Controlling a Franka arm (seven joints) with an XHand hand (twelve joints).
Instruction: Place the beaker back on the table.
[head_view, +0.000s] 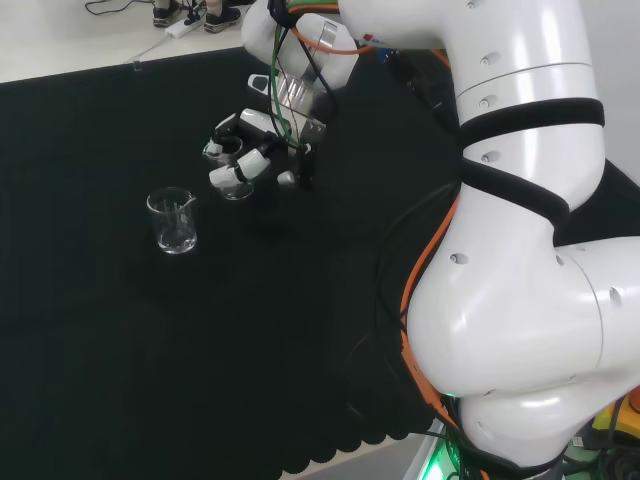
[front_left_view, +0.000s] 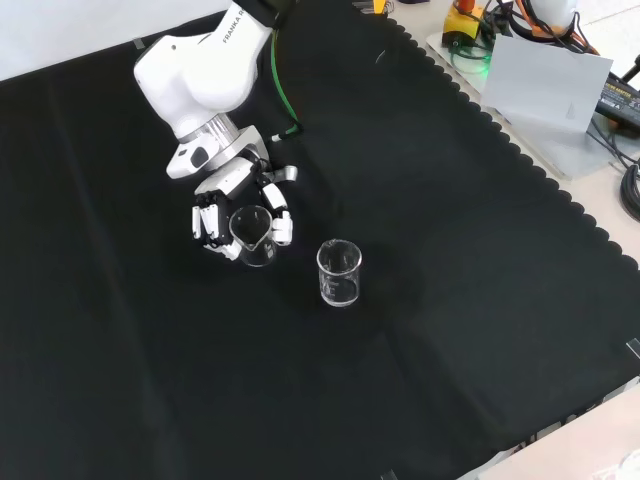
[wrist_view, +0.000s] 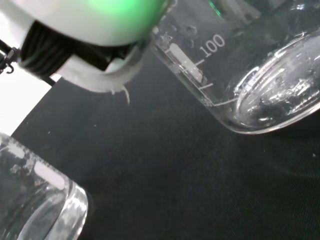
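In the front view a beaker (front_left_view: 252, 236) is held in the hand (front_left_view: 222, 222), with the fingers (front_left_view: 281, 226) curled round its glass wall; just to its right a second beaker (front_left_view: 339, 273) stands upright on the black cloth (front_left_view: 450, 300), near but apart. Whether the held beaker already touches the cloth cannot be told. In the wrist view its base (wrist_view: 280, 107) is seen tilted above the cloth, so a real risk is judged: if the fingers are opened while the base is not flat, the glass could be tipped over and rolled. A second risk is judged from the closeness of the standing beaker: it could be knocked by a sideways drift of the hand or by the fingers as they are spread.

In the head view the standing beaker (head_view: 173, 221) is seen at the left, and the hand (head_view: 240, 150) to its right, low over the cloth, fingers bent around the held beaker (head_view: 238, 182). The wrist is angled downward from the white arm (head_view: 520, 200), which is reached across from the right
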